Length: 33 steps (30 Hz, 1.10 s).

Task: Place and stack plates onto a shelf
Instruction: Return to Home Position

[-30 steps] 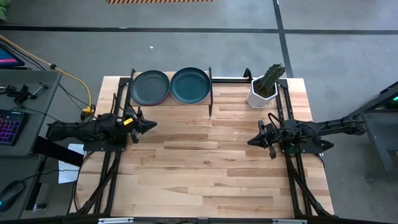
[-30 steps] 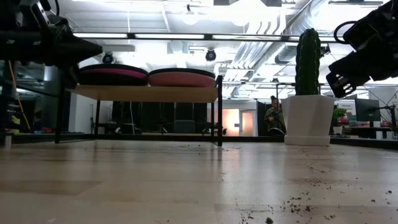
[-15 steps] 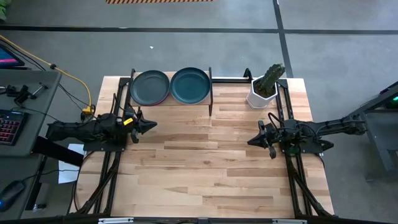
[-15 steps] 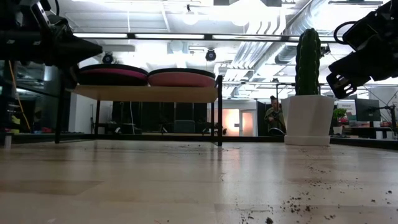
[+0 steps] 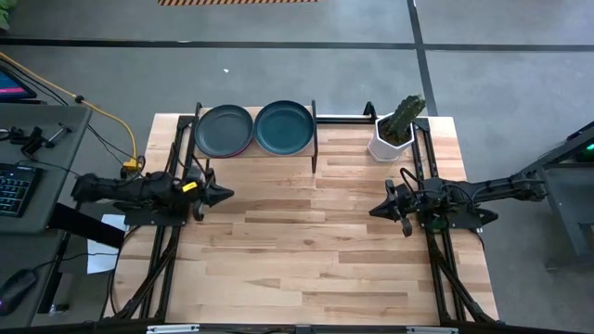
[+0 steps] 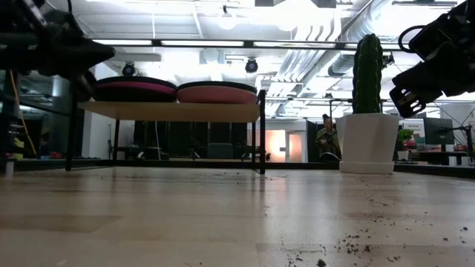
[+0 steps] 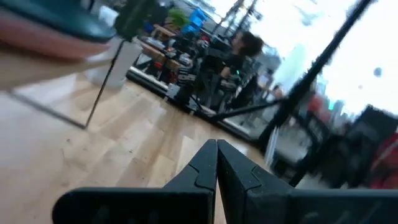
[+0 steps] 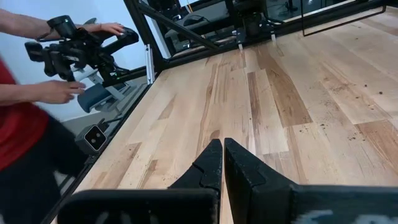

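On the shelf [image 5: 316,139] at the table's far edge sit two stacks of plates. The left stack [image 5: 224,130] has a dark grey-green plate on top, with a magenta one under it [image 6: 135,87]. The right stack [image 5: 283,127] has a dark teal plate on top, with a pink one under it [image 6: 217,94]. The other plates are hidden in the stacks. My left gripper [image 5: 226,194] hovers shut above the table near its left edge, in front of the shelf. My right gripper [image 5: 374,210] hovers shut near the right edge. Both hold nothing.
A white hexagonal pot with a cactus [image 5: 394,137] stands at the far right corner beside the shelf. Specks of soil lie on the boards [image 6: 349,241]. The middle of the tabletop [image 5: 306,232] is bare wood. Beyond the near edge a person in red [image 8: 25,124] handles a black device.
My left gripper has shifted a little toward the table's near edge, staying shut. The right arm and both plate stacks have kept still.
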Available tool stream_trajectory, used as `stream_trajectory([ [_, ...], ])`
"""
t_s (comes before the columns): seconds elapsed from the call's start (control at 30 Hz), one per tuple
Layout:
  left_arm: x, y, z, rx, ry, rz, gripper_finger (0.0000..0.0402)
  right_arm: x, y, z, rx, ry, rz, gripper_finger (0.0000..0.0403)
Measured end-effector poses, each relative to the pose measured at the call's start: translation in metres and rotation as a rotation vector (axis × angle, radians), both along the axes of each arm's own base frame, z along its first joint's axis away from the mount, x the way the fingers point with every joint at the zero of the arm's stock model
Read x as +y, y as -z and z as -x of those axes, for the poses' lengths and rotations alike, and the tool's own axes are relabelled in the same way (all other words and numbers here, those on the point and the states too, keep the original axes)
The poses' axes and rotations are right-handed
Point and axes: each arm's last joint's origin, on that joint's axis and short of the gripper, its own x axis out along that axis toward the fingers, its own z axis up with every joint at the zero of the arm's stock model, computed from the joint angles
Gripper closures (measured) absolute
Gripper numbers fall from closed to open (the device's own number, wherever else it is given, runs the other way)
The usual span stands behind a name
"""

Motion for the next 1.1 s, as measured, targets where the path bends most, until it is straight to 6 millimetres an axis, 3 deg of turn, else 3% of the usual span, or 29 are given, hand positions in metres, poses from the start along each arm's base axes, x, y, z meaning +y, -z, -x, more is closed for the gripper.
stream_trajectory([
  [0.23, -0.008, 0.000, 0.001, -0.005, 0.084, -0.444, 0.0402, 0.000, 0.000, 0.000, 0.000, -0.001, 0.000, 0.0402],
  [1.1, -0.011, 0.001, 0.001, -0.003, 0.117, -0.396, 0.0401, 0.000, 0.000, 0.000, 0.000, -0.001, 0.000, 0.0402],
])
